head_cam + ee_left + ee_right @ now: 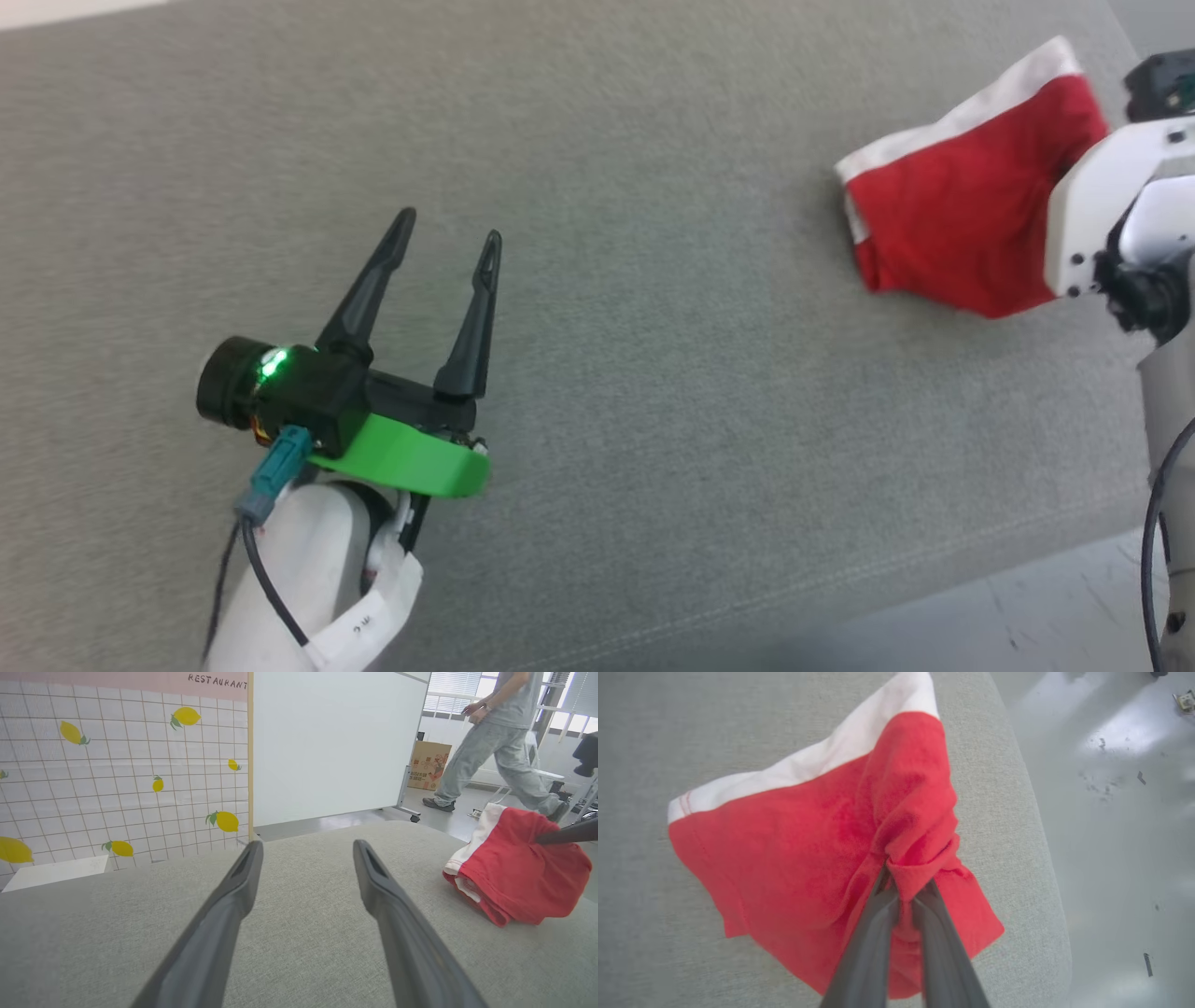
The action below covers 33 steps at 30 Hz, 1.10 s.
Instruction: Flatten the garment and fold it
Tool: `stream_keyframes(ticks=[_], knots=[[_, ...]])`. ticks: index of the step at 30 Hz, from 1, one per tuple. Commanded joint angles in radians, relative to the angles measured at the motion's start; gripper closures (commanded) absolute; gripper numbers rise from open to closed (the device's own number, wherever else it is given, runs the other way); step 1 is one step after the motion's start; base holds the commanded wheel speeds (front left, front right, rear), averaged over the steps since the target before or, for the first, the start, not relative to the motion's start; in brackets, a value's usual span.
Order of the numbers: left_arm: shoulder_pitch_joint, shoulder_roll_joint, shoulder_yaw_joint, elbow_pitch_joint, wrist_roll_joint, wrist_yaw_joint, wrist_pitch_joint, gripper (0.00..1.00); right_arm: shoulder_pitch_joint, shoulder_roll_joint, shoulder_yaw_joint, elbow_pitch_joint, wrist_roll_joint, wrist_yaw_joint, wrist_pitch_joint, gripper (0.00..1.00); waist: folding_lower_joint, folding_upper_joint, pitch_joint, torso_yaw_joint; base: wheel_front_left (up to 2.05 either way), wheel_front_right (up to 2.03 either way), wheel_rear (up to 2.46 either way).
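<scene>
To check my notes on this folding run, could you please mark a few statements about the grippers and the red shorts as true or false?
1. The fingers of the right gripper are shut on a bunch of the garment. True.
2. The left gripper also grips the garment. False: it is open, holds nothing and is apart from the garment.
3. The garment lies flat and folded. False: it is crumpled on the grey surface.
4. A person is on the floor beyond the surface. True.
</scene>
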<state>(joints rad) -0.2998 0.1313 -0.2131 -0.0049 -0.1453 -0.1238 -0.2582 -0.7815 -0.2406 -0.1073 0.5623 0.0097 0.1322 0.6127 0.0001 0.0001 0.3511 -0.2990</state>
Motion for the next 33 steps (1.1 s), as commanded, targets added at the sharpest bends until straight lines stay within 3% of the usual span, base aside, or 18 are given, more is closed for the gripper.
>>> stream_keyframes(ticks=[1, 10, 15, 16, 17, 18, 25, 29, 33], knots=[[-0.02, 0.021, -0.002, -0.006, 0.009, -0.006, -0.004, 0.0, -0.029, 0.008, -0.023, 0.016, -0.034, -0.002, -0.028, 1.0, -0.0001, -0.0001, 0.135, -0.115, 0.0, 0.0, 0.0], [-0.051, 0.091, -0.02, -0.04, 0.012, -0.007, 0.004, 0.0, -0.116, 0.022, -0.29, 0.107, -0.289, -0.002, -0.224, 1.0, -0.0001, -0.0001, 0.214, -0.1, 0.0, 0.0, 0.0], [-0.044, 0.107, -0.01, -0.054, 0.008, 0.0, 0.011, 0.0, -0.141, 0.051, -0.411, 0.148, -0.391, -0.002, -0.275, 1.0, -0.0001, -0.0001, 0.214, -0.077, 0.0, 0.0, 0.0], [-0.043, 0.107, -0.009, -0.055, 0.006, 0.002, 0.01, 0.0, -0.145, 0.057, -0.432, 0.15, -0.408, -0.002, -0.298, 0.96, -0.0001, -0.0001, 0.21, -0.072, 0.0, 0.0, 0.0], [-0.042, 0.106, -0.009, -0.054, 0.004, 0.003, 0.01, 0.0, -0.145, 0.06, -0.442, 0.154, -0.425, -0.002, -0.316, 0.36, -0.0001, -0.0001, 0.204, -0.066, 0.0, 0.0, 0.0], [-0.04, 0.104, -0.008, -0.051, 0.001, 0.005, 0.009, 0.0, -0.146, 0.063, -0.464, 0.164, -0.439, -0.002, -0.326, 0.0, -0.0001, -0.0001, 0.194, -0.06, 0.0, 0.0, 0.0], [-0.016, 0.052, -0.007, 0.005, -0.038, 0.015, -0.001, 0.0, -0.107, 0.063, -0.52, 0.184, -0.462, -0.002, -0.444, 0.0, -0.0001, -0.0001, 0.073, 0.002, 0.0, 0.0, 0.0], [0.015, 0.009, 0.012, 0.034, -0.068, 0.019, -0.003, 0.0, -0.053, 0.075, -0.47, 0.177, -0.352, -0.002, -0.583, 0.0, -0.0001, -0.0001, -0.021, 0.049, 0.0, 0.0, 0.0], [0.06, -0.022, 0.034, 0.054, -0.082, 0.017, -0.003, 0.0, 0.042, 0.077, -0.356, 0.139, -0.212, -0.002, -0.7, 0.0, -0.0001, -0.0001, -0.114, 0.095, 0.0, 0.0, 0.0]])
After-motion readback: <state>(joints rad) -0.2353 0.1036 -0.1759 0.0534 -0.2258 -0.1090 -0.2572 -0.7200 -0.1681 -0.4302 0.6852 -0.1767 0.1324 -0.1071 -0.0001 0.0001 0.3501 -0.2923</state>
